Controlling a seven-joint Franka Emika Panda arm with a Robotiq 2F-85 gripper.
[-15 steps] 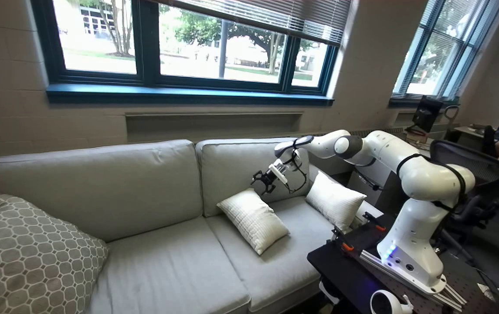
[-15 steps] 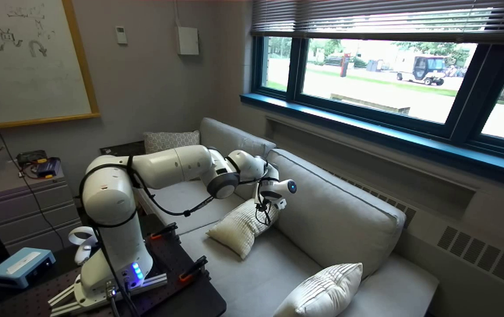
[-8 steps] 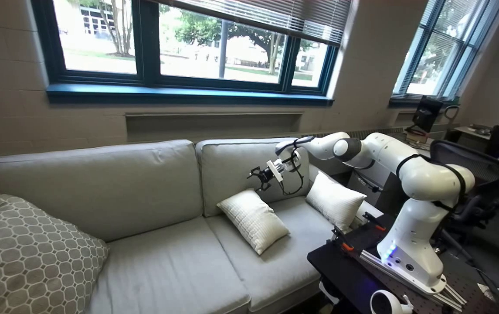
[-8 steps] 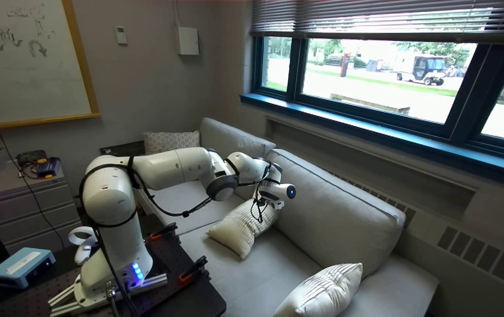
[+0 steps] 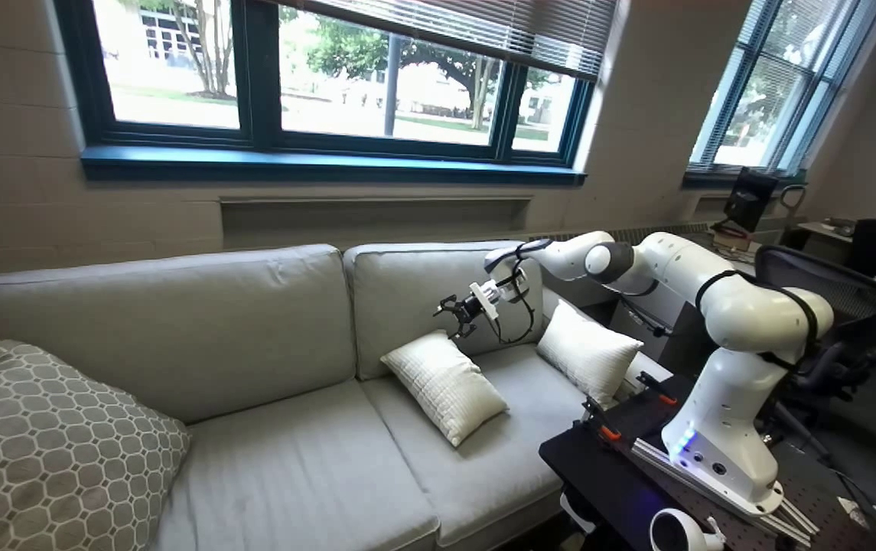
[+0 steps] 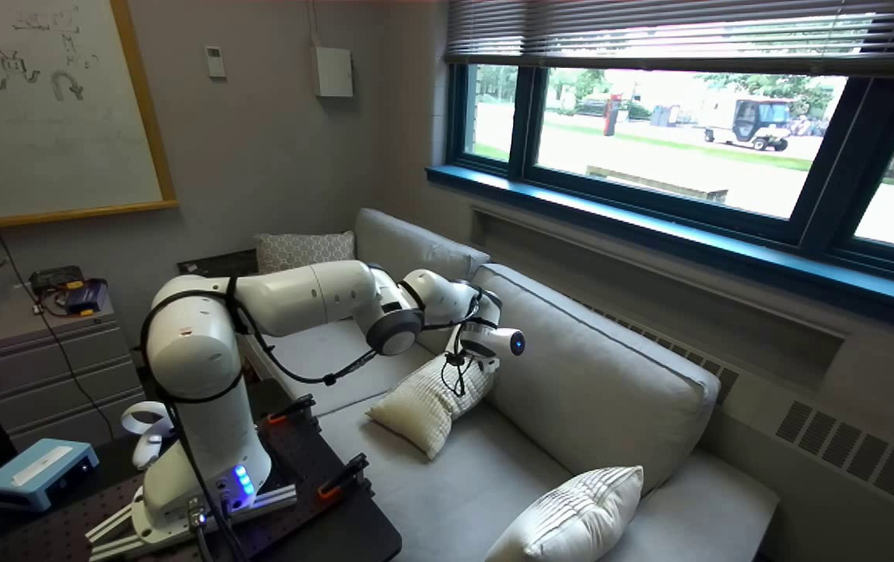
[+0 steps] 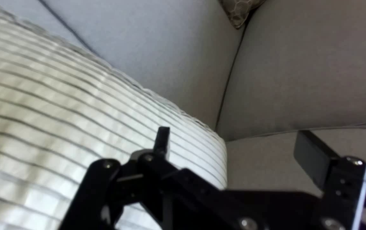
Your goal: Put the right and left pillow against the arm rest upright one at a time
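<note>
The end effector [image 7: 234, 145] is hanging at the far end of the left pillow [image 5: 445, 390], its jaws standing wide apart. In the wrist view, the nearer of its two fingers [image 7: 162, 140] is overlapping the pillow's ribbed cover, and the farther one is showing against the right back cushion [image 5: 399, 298]; the views are not settling whether either is touching fabric. The left pillow is lying slantwise on the right seat cushion [image 5: 522, 436], its far end sitting near that back cushion. Farther right and apart from it, the right pillow [image 5: 589, 353] is leaning at a tilt against the arm rest [image 6: 720, 499], at the right end of the sofa [image 5: 284, 459]. On the near side, the white robot arm [image 5: 682, 260] is arching upward, its base standing on the dark tabletop [image 5: 598, 482]. A larger grey patterned cushion [image 5: 63, 451] is resting at the sofa's left end. Behind the sofa, a blue-framed window [image 5: 257, 92] is facing the room, its blind [image 5: 483, 23] hanging partway down.
</note>
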